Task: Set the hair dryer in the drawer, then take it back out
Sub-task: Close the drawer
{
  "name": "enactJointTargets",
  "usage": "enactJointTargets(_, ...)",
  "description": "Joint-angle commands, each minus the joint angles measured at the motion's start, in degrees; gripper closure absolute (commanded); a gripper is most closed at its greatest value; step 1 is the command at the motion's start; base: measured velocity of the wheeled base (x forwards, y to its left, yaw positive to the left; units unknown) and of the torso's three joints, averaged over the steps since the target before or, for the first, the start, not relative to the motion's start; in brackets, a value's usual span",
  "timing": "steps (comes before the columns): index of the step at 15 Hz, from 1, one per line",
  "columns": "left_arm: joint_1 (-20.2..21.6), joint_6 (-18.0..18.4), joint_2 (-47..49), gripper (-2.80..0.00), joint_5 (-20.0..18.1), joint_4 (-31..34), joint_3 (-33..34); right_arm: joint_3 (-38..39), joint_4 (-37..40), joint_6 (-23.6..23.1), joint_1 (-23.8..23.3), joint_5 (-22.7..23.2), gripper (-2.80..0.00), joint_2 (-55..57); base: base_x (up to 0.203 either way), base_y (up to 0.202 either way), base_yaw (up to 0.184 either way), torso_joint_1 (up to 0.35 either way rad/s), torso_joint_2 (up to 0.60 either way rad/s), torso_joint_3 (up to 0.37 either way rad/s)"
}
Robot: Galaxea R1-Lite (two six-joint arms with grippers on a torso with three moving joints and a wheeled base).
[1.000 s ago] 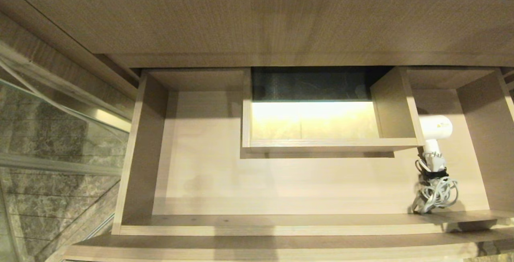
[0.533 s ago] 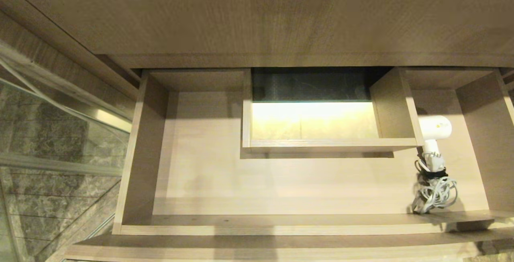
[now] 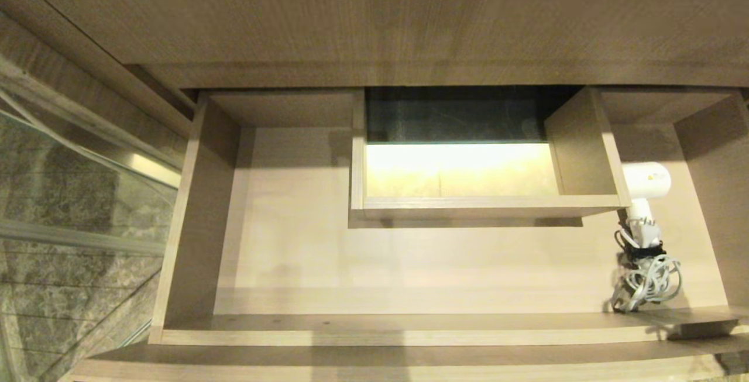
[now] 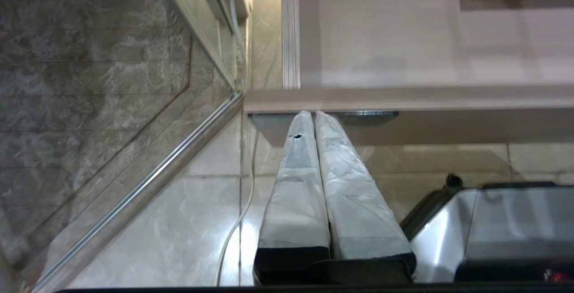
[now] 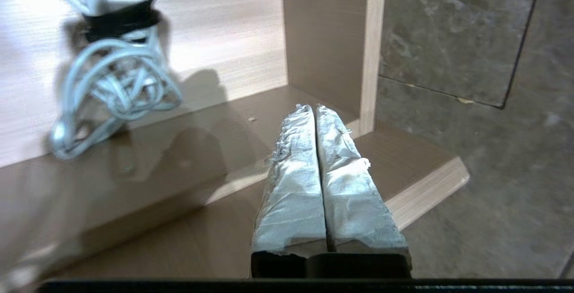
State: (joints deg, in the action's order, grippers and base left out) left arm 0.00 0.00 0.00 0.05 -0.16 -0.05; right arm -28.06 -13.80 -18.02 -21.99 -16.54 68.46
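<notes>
Our right gripper has its fingers pressed together on nothing, hanging over the front corner of the drawer. Left gripper also squeezed closed, parked below the drawer's front edge. The drawer stands wide open, its boxed cut-out at mid-back. The hair dryer lies in the right compartment, barrel against the cut-out wall, bundled cord trailing toward the front rail. Risks as we see them: we reach in with the fingers unopened and shove the dryer; we snag loose cord loops rather than the handle, so it swings or drops; the arm clips the front rail on the way in.
</notes>
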Motion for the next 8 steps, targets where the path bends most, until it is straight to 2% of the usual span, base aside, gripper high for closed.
enactJointTargets(1,0.00,0.00,0.00,0.00,0.04,0.07,0.05,-0.12,-0.12,-0.30,0.02,-0.07,0.00,-0.11,0.000,0.000,0.000,-0.055,0.27,0.200)
enactJointTargets(4,0.00,0.00,0.00,0.00,0.04,0.07,-0.02,-0.15,-1.36,-0.35,0.02,0.16,0.00,-0.17,0.000,0.000,0.000,0.021,0.16,0.151)
enactJointTargets(8,0.00,0.00,0.00,0.00,0.04,0.07,0.05,-0.15,-2.37,-0.52,0.28,0.63,0.00,-0.17,0.000,0.000,0.000,0.053,0.04,0.098)
